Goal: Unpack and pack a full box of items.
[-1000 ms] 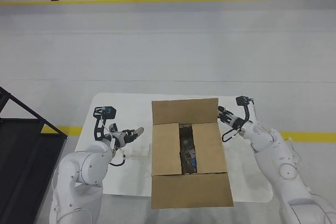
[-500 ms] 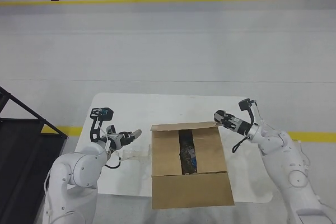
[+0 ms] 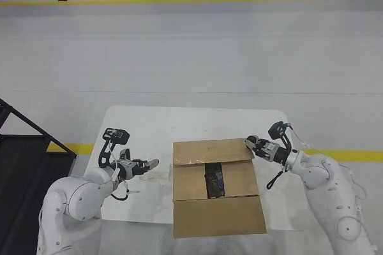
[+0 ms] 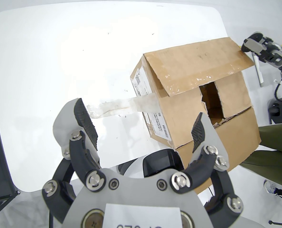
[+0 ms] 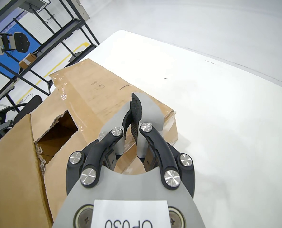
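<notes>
Presently we log the cardboard box (image 3: 217,191) standing on the right half of the white table (image 3: 140,124). Its near flap (image 3: 220,218) lies folded outward toward the robot. The two side flaps (image 3: 190,180) are folded in, and the gap between them shows dark items (image 3: 214,180) packed inside.

The far flap (image 4: 198,62) slopes over the opening like a roof. The right gripper (image 5: 135,100) is shut empty against that flap's right corner, with its pads pressed nearly together.

The left gripper (image 4: 141,112) is released, jaws spread wide, and hovers over the table left of the box, apart from it. A clear tape strip (image 4: 117,105) runs from the box's left wall across the tabletop toward this gripper; we cannot tell if they touch.
</notes>
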Tool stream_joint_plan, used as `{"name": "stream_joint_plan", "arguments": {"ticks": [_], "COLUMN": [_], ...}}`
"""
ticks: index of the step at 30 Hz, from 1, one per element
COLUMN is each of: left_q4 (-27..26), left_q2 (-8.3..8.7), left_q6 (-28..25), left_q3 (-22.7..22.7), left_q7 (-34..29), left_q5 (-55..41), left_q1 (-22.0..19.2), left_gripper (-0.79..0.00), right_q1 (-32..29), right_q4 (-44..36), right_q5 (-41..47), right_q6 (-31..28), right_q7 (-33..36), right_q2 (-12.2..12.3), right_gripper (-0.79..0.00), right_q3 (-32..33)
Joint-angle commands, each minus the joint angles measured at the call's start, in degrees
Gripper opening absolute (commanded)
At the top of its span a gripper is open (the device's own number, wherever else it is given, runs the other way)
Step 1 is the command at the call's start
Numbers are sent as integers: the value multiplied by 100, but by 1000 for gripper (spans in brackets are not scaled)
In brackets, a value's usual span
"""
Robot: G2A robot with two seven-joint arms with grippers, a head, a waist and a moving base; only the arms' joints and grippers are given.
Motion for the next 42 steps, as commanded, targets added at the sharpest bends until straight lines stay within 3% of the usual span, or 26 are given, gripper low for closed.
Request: {"name": "stream_joint_plan", "arguments": {"ticks": [1,3,8,14,29,36,42], "left_q4": [0,-30,-247,-320,-240,-121,125], "left_q2": [0,14,146,273,277,350,395], "left_q6": [-1,-152,-1387,-2674,-2666,-2978,-3052], "left_q3": [0,23,-40,-71,-44,284,741], "left_q7": [0,120,196,672,844,1585,2164], "left_q5": [0,107,836,1393,1213,2082,2847], "left_q1": [0,35,496,1454,1598,2100,2271], "left_gripper": [0,0,0,0,0,0,0], "right_q1": [-183,-326,-576,-707,-738,-743,-737], "right_q4": [-292,-541,-916,-1184,-1271,-1298,-1297], "right_q5": [-77,-115,-208,-487,-869,-807,-780], "right_q6": [243,394,832,1419,1829,1900,1933], "right_q7": [-162,-222,-377,-685,-600,-642,-662], "right_q2": [-3,-1,-3,-31,-51,-44,-37], "right_gripper": [-785,-785,-785,-785,-785,-785,-785], "right_q3": [-29,-67,-150,-329,-766,-782,-805]}}
